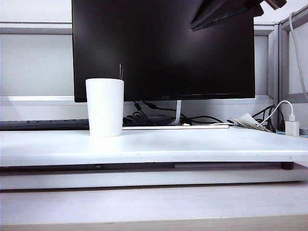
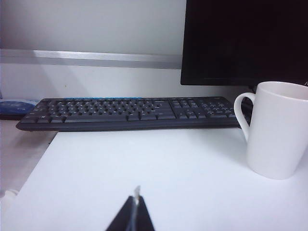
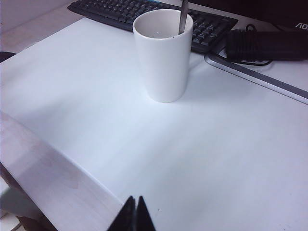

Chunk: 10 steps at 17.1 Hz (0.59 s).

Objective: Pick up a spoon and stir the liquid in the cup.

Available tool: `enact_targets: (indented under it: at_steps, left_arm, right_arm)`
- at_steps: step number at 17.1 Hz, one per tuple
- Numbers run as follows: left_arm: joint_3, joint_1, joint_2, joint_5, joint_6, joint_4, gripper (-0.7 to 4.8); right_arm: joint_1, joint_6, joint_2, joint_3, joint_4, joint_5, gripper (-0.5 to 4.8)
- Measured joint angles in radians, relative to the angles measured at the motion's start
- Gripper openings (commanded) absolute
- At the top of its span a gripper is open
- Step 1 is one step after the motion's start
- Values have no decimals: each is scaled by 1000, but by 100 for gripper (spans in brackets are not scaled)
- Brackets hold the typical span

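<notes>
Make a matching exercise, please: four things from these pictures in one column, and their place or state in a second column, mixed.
1. spoon
2. cup
3. keyboard
4. right end effector

a. shut, holding nothing
b. standing inside the cup
c. lying behind the cup
d. upright on the white table

Pairs: 1-b, 2-d, 3-c, 4-a

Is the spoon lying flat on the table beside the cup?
No, the spoon stands inside the cup, its handle leaning on the rim and sticking up above it.
</notes>
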State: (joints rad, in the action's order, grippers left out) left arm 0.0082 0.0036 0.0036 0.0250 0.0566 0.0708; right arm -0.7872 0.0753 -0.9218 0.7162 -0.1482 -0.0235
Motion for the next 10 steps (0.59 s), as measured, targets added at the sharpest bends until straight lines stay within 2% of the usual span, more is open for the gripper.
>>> enact_targets:
  at_steps: [2, 4, 6, 7, 10]
  left_arm:
    - [0, 0, 0, 0, 0, 0, -5]
    - [0, 0, 0, 0, 0, 0, -5]
    - [0, 0, 0, -2, 0, 0, -4]
    - [0, 0, 0, -2, 0, 0, -4]
    - [0, 0, 0, -2, 0, 0, -4]
  right_arm:
    - [0, -13, 0, 0, -1, -3, 0]
    - [21, -69, 16, -1, -28, -93, 0]
    - [104, -76, 108, -48, -52, -255, 0]
    - [169, -74, 179, -100, -44, -273, 0]
    - [375, -29, 399, -249, 28, -172, 0]
